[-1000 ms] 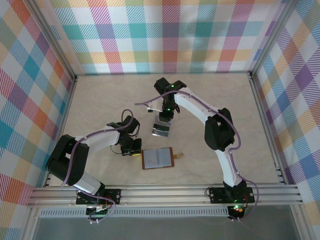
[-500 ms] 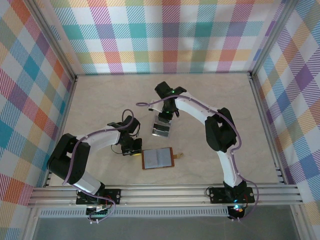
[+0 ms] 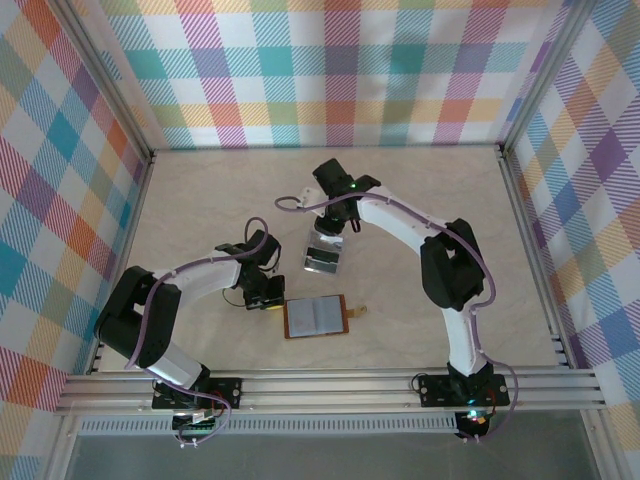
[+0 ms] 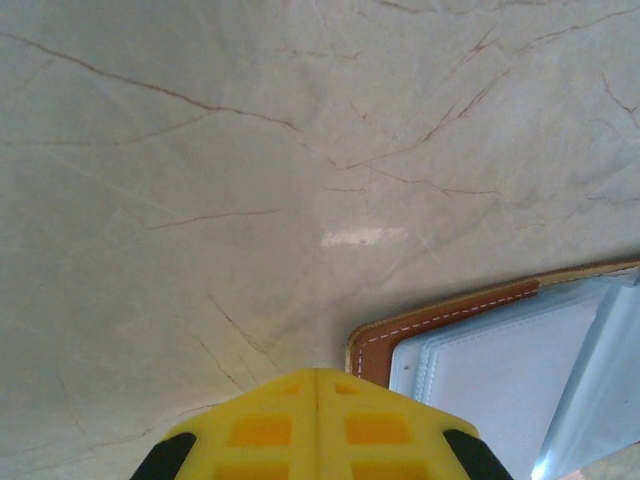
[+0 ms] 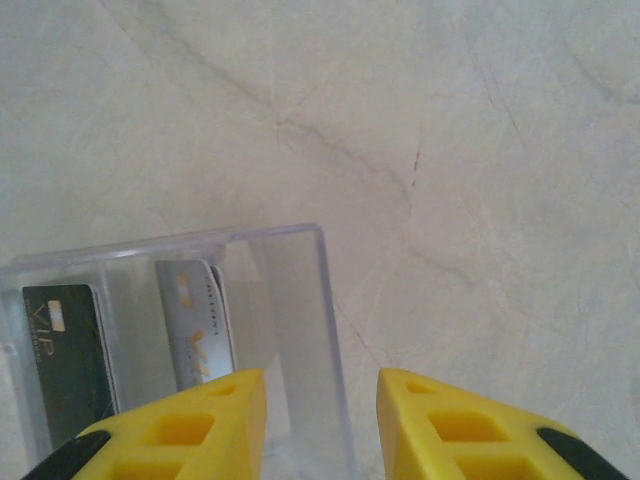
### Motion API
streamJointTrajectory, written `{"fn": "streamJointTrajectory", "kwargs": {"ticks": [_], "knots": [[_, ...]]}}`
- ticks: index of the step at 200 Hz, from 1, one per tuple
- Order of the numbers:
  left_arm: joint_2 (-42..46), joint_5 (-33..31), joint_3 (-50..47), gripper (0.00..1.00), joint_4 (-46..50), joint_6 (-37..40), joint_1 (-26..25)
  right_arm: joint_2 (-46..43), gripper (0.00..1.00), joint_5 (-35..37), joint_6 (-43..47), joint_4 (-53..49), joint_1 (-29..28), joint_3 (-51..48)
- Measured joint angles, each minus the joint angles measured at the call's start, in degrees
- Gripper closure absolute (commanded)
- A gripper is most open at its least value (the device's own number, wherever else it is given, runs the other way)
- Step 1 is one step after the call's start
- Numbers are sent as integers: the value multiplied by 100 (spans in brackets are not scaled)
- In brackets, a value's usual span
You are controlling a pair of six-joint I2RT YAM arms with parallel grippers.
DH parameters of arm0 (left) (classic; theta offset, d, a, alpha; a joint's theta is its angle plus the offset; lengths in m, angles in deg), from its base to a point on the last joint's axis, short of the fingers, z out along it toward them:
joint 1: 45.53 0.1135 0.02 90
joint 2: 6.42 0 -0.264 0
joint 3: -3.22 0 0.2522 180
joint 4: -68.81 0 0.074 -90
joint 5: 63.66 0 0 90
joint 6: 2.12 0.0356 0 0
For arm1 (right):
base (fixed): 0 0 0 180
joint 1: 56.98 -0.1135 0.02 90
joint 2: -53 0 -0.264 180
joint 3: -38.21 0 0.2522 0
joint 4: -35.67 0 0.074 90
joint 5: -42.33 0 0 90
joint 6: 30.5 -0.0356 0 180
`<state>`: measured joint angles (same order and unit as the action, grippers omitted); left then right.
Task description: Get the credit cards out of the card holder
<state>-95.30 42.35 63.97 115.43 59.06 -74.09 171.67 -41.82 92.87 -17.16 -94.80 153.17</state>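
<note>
Dark card (image 5: 58, 365) & silver card (image 5: 197, 325) in clear tray (image 5: 332, 300) — prob. light, stiff, slick; pinch a free short edge. Right gripper (image 5: 322, 400) fingers apart over tray; left gripper (image 4: 317, 390) closed by card holder (image 4: 450, 318).

The right gripper (image 5: 322, 382) hangs over a pale marble-patterned table (image 5: 480, 180) crossed by thin dark veins. Its 2 yellow fingers (image 5: 200, 430) rise from the bottom edge with a clear gap between them and grip nothing. Below them, at the lower left, lies a clear plastic tray (image 5: 290, 290), its right wall running down into the gap between the fingers. 2 credit cards (image 5: 195, 300) show through the tray, side by side and apart. The dark card (image 5: 60, 370) on the left bears the letters VIP. The grey card (image 5: 205, 335) to its right carries gold markings, its lower end hidden behind the left finger.
</note>
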Motion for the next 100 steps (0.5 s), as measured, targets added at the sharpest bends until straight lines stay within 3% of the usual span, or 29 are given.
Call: {"fn": "streamJointTrajectory", "kwargs": {"ticks": [100], "knots": [[0,0,7,94,0,20,0,227,64,166,9,153,-2,-264]]}}
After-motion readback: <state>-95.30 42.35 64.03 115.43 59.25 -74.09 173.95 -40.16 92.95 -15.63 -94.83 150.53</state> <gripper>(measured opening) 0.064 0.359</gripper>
